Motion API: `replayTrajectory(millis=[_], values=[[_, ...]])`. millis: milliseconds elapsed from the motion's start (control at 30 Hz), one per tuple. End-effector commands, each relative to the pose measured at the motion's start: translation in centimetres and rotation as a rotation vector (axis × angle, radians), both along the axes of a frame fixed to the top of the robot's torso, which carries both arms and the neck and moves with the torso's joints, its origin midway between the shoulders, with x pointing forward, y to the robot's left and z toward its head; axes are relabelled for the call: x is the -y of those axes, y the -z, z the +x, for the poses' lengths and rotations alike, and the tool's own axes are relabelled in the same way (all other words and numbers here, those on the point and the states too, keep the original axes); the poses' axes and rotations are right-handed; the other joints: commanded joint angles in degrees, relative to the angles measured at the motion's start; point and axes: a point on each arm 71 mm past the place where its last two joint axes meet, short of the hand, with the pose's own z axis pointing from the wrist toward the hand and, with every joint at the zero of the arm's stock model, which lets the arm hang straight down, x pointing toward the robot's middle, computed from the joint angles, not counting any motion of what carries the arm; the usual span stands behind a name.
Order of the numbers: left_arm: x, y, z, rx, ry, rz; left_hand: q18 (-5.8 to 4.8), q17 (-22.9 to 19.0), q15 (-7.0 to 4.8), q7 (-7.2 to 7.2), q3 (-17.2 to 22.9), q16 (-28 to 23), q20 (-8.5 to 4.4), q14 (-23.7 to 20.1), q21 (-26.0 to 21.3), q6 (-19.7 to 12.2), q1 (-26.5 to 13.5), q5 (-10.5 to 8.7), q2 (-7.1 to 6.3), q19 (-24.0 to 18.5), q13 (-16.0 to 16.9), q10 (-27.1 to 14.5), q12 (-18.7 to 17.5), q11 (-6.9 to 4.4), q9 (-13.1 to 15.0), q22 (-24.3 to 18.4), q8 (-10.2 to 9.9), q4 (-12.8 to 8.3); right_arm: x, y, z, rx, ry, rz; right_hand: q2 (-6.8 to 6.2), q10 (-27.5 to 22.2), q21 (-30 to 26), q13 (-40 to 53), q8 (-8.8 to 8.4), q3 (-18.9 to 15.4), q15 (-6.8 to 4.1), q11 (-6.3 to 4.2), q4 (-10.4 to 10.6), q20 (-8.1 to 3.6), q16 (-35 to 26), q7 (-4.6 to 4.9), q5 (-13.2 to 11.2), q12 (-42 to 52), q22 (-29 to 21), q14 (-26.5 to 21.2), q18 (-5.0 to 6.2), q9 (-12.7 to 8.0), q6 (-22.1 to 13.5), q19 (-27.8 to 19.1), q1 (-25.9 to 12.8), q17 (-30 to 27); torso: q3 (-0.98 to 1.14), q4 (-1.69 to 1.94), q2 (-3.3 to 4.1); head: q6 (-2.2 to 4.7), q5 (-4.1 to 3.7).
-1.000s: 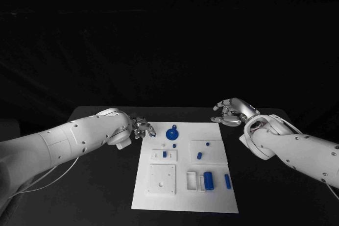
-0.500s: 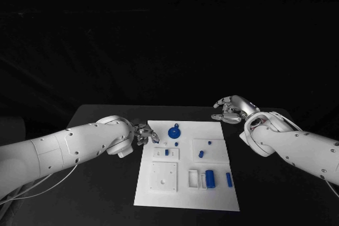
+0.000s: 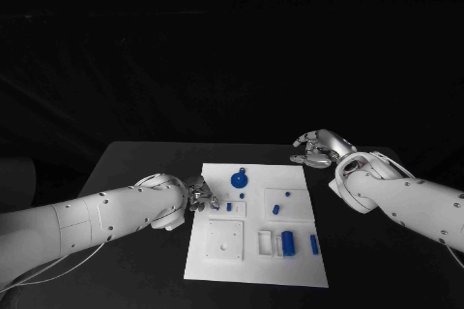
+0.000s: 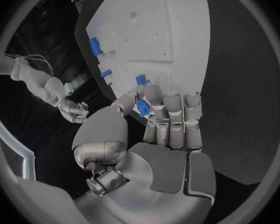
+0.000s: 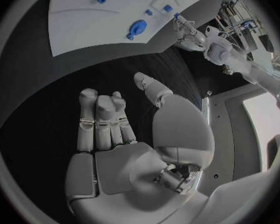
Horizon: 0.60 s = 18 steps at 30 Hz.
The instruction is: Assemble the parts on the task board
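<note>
Black table, left hand at task board edge pinching blue part

A black table takes up the lower half of the head view, its matte top running from about 9 o'clock round to 3 o'clock, with its far edge crossing the middle of the picture. Behind it, from 10 o'clock over 12 to 2 o'clock, hangs a black backdrop with faint folds like cloth. The light is dim and falls mostly on the table's middle. In the right wrist view, at about 3 o'clock, a pale lit panel stands beyond the table's edge, beside a darker frame; what it is cannot be told.
</note>
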Motion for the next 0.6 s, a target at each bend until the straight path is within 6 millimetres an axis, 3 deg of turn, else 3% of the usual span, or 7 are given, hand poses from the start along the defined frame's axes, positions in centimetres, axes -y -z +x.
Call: replayTrajectory(millis=[33,600], values=[[0.24,-0.08,0.1,0.038,0.011,0.021,-0.3,0.08,-2.03,-1.54,0.28,0.36,-7.85,2.16,0.31,3.68,-0.08,0.27,0.32,0.39,0.1,1.29,0.31,-0.96,0.04,0.11,2.23,-0.04,-0.1,0.03,-0.04,0.0,-0.015,-0.01,0.1,-0.44,-0.25,-0.09,0.38,-0.28,0.08,0.09,-0.02,-0.09,-0.31,0.39,-0.02,0.35,1.0,0.27,2.41,-0.06,-0.09,0.19,-0.02,0.09,0.02,-0.17,0.05,-0.11,0.0],[0.54,0.69,0.59,0.056,0.028,0.076,-0.28,0.13,-2.07,-1.6,0.33,0.48,-7.9,2.23,0.36,3.85,-0.36,0.18,0.38,0.5,0.23,1.27,0.53,-1.01,0.0,0.19,2.28,0.09,-0.16,0.02,-0.06,0.0,-0.017,-0.009,0.1,-0.46,-0.27,-0.13,0.38,-0.3,0.08,0.09,0.02,-0.08,-0.32,0.39,0.03,0.37,0.99,0.26,2.41,-0.07,-0.09,0.19,-0.08,0.09,0.01,-0.1,0.03,-0.46,-0.42]])
